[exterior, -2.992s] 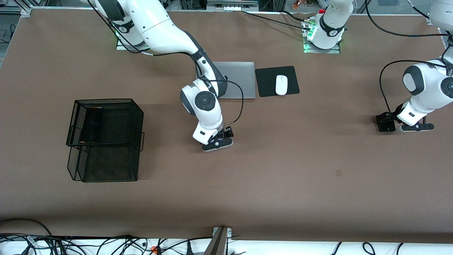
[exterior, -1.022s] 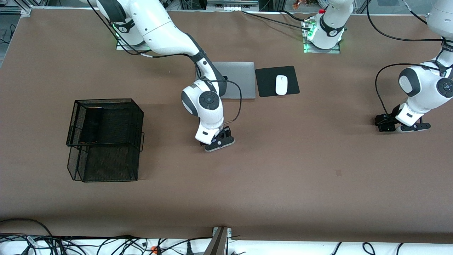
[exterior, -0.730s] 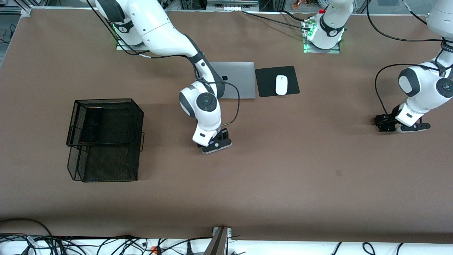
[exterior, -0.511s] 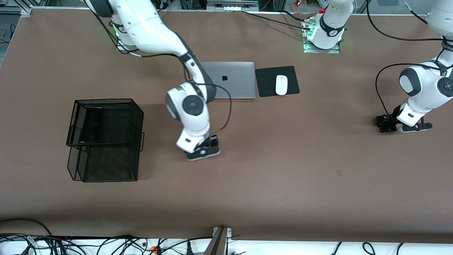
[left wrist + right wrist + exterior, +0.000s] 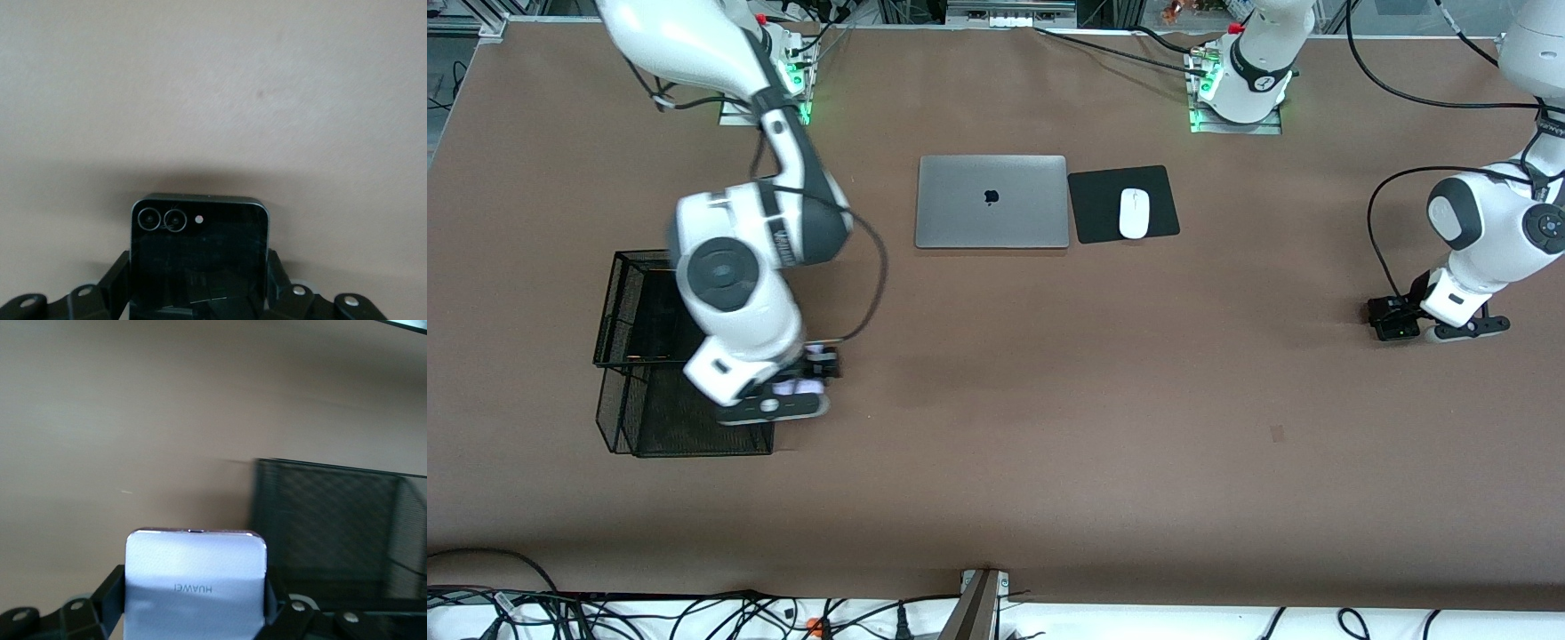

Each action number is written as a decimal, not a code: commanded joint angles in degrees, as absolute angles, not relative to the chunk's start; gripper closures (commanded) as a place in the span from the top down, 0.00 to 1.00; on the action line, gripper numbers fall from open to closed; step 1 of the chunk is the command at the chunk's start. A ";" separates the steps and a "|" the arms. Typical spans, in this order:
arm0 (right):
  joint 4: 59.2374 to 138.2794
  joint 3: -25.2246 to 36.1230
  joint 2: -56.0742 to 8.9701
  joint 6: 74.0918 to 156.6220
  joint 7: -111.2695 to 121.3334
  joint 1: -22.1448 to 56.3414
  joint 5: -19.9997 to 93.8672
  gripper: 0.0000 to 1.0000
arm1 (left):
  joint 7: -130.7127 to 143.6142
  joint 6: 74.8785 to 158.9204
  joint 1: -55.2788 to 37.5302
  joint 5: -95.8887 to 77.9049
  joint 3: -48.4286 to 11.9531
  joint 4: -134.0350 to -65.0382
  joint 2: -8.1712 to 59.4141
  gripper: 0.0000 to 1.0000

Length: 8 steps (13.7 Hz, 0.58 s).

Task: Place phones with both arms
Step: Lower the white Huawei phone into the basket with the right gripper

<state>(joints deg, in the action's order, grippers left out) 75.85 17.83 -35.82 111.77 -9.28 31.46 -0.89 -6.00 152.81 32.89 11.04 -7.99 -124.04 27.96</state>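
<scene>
Phones in both grippers, mesh rack at the right arm's end

Mesh rack (image 5: 640, 356) holds a long black phone (image 5: 660, 311) on its upper tier; the lower tier looks bare. Right gripper (image 5: 783, 396) hangs over the rack's edge, clamped on the lavender phone (image 5: 193, 583); released from here, I judge it could clip the wire rim and drop outside. Closed laptop (image 5: 992, 202) and mouse (image 5: 1135, 213) lie mid-table. Left gripper (image 5: 1423, 322) sits low at the left arm's end, jaws gripping the squarish black phone (image 5: 199, 257), which might slip sideways
</scene>
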 commanded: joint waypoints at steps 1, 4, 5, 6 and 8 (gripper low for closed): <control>77.08 19.33 -35.07 111.71 -2.05 27.27 -0.62 0.00 | -1.95 147.23 29.46 10.20 -8.00 -119.28 28.30 0.00; 75.15 18.98 -37.61 115.21 2.81 21.81 -0.62 0.00 | 4.55 141.52 25.42 10.20 -8.09 -115.76 28.30 0.00; 75.23 18.98 -38.40 116.01 2.55 20.84 -0.09 0.00 | 6.83 139.42 23.92 10.20 -8.17 -114.45 28.30 0.00; 75.32 18.98 -39.45 117.06 2.72 20.31 2.52 0.00 | 9.12 137.39 22.08 10.20 -8.26 -112.87 28.30 0.00; 75.32 19.07 -41.21 120.57 2.81 18.73 6.49 0.00 | 13.86 134.75 16.90 10.20 -8.26 -110.40 28.82 0.00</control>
